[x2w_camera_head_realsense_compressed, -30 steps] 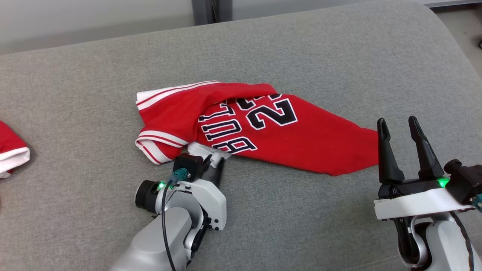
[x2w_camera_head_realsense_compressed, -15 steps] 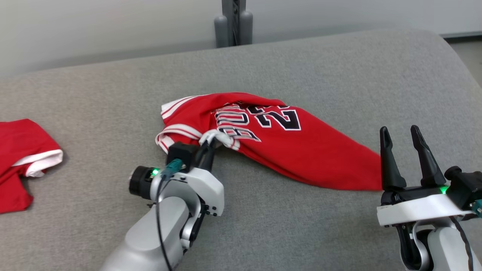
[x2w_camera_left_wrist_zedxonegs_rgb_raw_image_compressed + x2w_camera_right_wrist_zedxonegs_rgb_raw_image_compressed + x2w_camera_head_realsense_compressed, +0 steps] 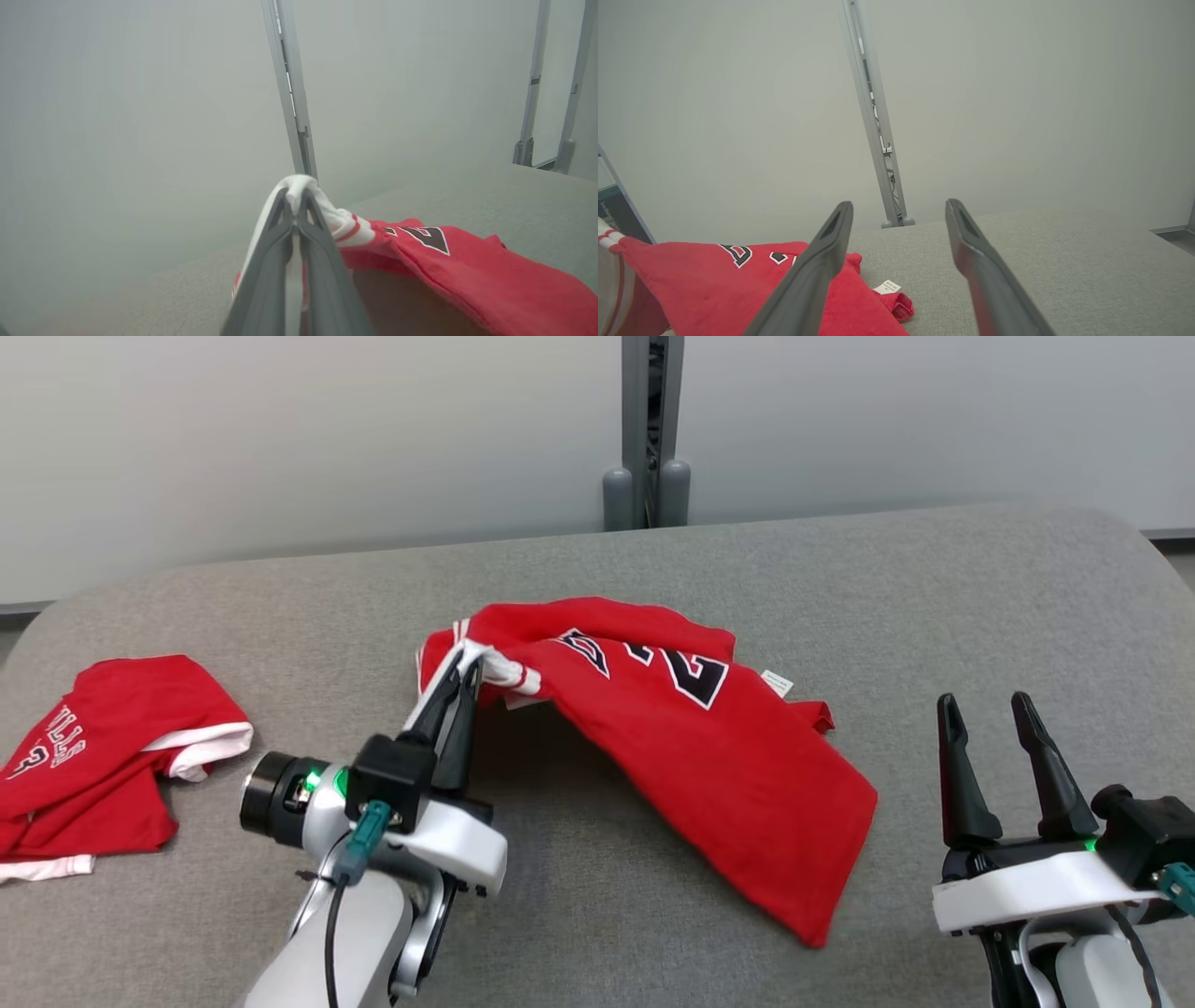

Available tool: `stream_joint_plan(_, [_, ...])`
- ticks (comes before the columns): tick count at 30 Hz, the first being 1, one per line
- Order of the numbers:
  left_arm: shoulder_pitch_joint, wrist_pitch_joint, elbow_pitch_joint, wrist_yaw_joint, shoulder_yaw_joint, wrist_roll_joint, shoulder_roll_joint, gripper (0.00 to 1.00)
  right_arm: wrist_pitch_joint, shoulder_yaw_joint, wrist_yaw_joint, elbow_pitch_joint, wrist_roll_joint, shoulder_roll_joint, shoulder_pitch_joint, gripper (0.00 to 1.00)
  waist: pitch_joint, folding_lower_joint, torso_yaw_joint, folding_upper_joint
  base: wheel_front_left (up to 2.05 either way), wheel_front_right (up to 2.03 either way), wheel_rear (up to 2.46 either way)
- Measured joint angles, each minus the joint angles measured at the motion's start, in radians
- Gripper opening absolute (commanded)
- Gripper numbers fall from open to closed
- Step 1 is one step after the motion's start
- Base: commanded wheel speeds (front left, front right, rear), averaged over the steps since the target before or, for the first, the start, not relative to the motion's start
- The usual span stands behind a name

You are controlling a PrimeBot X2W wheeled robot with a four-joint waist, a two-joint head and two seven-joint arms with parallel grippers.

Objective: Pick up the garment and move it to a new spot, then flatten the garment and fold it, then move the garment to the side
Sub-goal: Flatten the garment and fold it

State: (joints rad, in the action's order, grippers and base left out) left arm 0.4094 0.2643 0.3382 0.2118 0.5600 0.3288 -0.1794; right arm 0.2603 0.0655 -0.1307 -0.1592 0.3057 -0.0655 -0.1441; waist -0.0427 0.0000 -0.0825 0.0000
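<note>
The garment (image 3: 709,747) is a red jersey with white striped trim and dark numbers, draped over the grey cushioned surface (image 3: 840,579). My left gripper (image 3: 464,663) is shut on its white trimmed edge and holds that edge raised, so the cloth hangs in a tent down to the right. The left wrist view has the left gripper (image 3: 295,191) with white trim bunched over its closed tips and the garment (image 3: 467,275) trailing right. My right gripper (image 3: 982,707) stands open at the lower right, apart from the cloth. The right gripper (image 3: 899,207) is open, with the garment (image 3: 738,280) at lower left.
A second red jersey (image 3: 103,756) lies crumpled at the far left of the surface. A grey post (image 3: 649,429) stands against the pale wall behind the surface's far edge. The surface's rounded right corner (image 3: 1134,537) falls away to the floor.
My left gripper closed on the white trim and lifted it off the surface, dragging the jersey's right end leftward. The head camera tilted up, so more wall and the left jersey show.
</note>
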Motion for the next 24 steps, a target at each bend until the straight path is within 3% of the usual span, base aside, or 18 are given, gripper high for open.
stream_joint_plan(5, [-0.072, 0.0, -0.027, -0.031, -0.005, -0.07, -0.026, 0.0, 0.0, -0.004, 0.0, -0.007, 0.0, 0.004, 0.013, 1.0, 0.024, 0.0, 0.021, 0.0, 0.0, 0.0, 0.0])
stream_joint_plan(12, [-0.158, -0.006, 0.116, -0.1, 0.059, -0.081, -0.035, 0.0, 0.0, -0.004, 0.0, -0.015, 0.002, 0.008, 0.021, 1.0, 0.033, 0.0, 0.036, 0.0, 0.0, 0.0, 0.0])
stream_joint_plan(22, [-0.182, -0.006, 0.276, -0.168, 0.116, -0.042, 0.053, 0.0, 0.0, 0.009, 0.0, -0.036, 0.003, 0.009, 0.022, 1.0, 0.031, 0.0, 0.028, 0.0, 0.0, 0.0, 0.0])
stream_joint_plan(23, [-0.182, -0.005, 0.286, -0.172, 0.12, -0.037, 0.063, 0.12, 0.0, 0.01, 0.0, -0.038, 0.003, 0.008, 0.022, 1.0, 0.029, 0.0, 0.027, 0.0, 0.0, 0.0, 0.0])
stream_joint_plan(24, [-0.181, -0.004, 0.3, -0.178, 0.125, -0.037, 0.07, 0.4, 0.0, 0.011, 0.0, -0.04, 0.003, 0.007, 0.022, 1.0, 0.028, 0.0, 0.025, 0.0, 0.0, 0.0, 0.0])
